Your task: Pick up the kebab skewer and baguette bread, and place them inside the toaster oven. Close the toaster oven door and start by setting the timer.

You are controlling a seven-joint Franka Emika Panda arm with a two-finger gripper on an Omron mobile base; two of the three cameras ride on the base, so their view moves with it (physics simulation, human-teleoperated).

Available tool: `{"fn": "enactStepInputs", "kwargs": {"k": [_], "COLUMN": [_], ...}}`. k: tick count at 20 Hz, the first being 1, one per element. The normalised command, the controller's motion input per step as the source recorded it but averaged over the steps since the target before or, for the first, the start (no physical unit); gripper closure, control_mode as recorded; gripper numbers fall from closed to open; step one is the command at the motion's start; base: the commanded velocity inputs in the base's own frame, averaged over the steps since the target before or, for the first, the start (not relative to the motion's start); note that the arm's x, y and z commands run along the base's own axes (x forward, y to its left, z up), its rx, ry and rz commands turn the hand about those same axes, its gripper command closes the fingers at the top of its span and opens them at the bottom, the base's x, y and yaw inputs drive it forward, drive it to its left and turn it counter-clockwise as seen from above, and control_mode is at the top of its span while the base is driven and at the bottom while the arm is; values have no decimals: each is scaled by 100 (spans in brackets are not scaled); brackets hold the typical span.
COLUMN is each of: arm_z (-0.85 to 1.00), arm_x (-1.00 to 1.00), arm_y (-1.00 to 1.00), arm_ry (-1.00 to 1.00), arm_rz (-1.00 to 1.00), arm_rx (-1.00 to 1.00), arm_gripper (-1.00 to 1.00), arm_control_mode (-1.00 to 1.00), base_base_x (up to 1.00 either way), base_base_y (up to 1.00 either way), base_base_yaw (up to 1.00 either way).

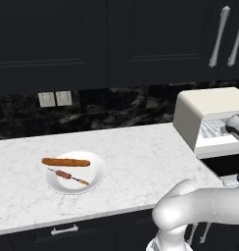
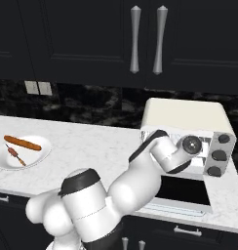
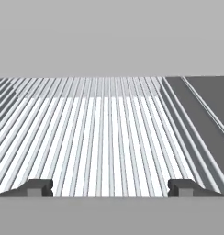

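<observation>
The cream-white toaster oven (image 2: 188,116) stands at the counter's right end, its dark glass door (image 2: 183,189) folded down flat with the silver handle bar (image 2: 175,209) toward me. My gripper (image 3: 111,188) is open and empty, its fingertips (image 3: 40,187) spread wide just above the wire rack (image 3: 104,133) in the oven's mouth. Far to the left, a white plate (image 1: 94,172) carries the orange-brown baguette bread (image 1: 65,162) and, just in front of it, the thin kebab skewer (image 1: 68,175). Both also appear in the right base view, the baguette (image 2: 22,142) above the skewer (image 2: 14,154).
Three dark knobs (image 2: 219,155) run down the oven's right panel. Dark upper cabinets with silver handles (image 2: 135,39) hang above. The white marble counter (image 1: 136,157) stretches between plate and oven, and wall sockets (image 1: 55,99) sit on the backsplash.
</observation>
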Motion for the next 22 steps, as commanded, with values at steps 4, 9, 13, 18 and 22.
{"fn": "enactStepInputs", "kwargs": {"k": [4,9,13,18,22], "arm_z": [-100,-100,-100,-100,-100], "arm_x": [-71,-62,-63,-74,-78], "arm_y": [-19,-23,-23,-26,-22], "arm_ry": [18,15,6,1,0], "arm_rz": [0,1,3,3,3], "arm_rx": [0,0,0,0,0], "arm_gripper": [-100,-100,-100,-100,-100], "arm_control_mode": [-100,-100,-100,-100,-100], "base_base_x": [0,0,0,0,0], "base_base_y": [0,0,0,0,0], "base_base_yaw": [0,0,0,0,0]}}
